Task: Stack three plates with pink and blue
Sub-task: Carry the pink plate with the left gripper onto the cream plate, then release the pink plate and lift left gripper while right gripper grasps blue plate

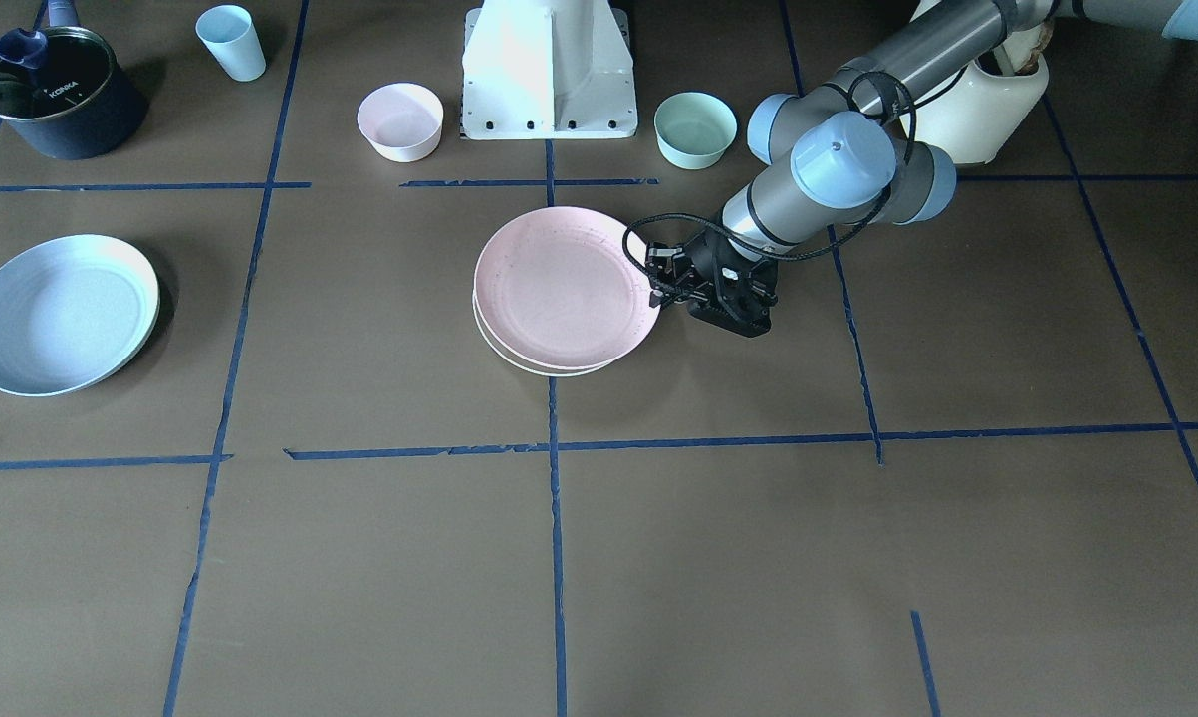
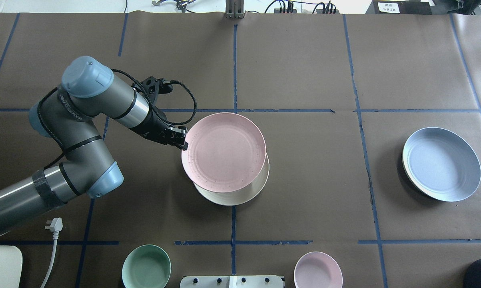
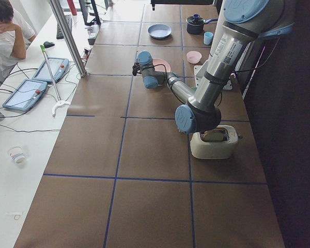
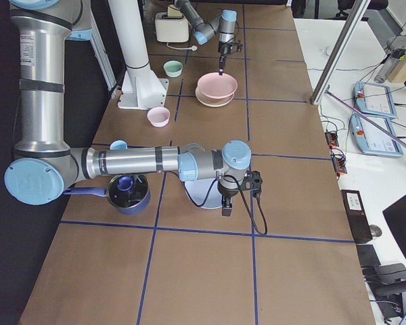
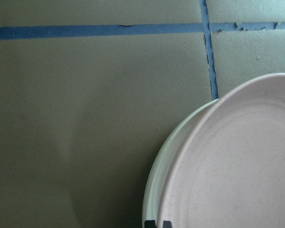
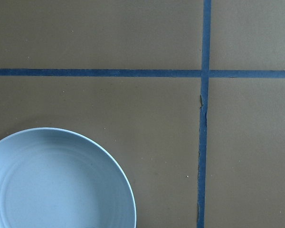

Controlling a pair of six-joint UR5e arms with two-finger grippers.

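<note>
The pale pink plate is held slightly offset above the cream plate at the table's middle. My left gripper is shut on the pink plate's rim on the robot's left side. In the left wrist view the pink plate overlaps the cream plate's rim. The pale blue plate lies alone far to the robot's right. My right gripper shows in the exterior right view, near the blue plate. I cannot tell whether it is open or shut.
A mint-green bowl and a small pink bowl flank the robot's base. A light-blue cup and a dark pot stand at the robot's far right. A cream toaster is behind the left arm.
</note>
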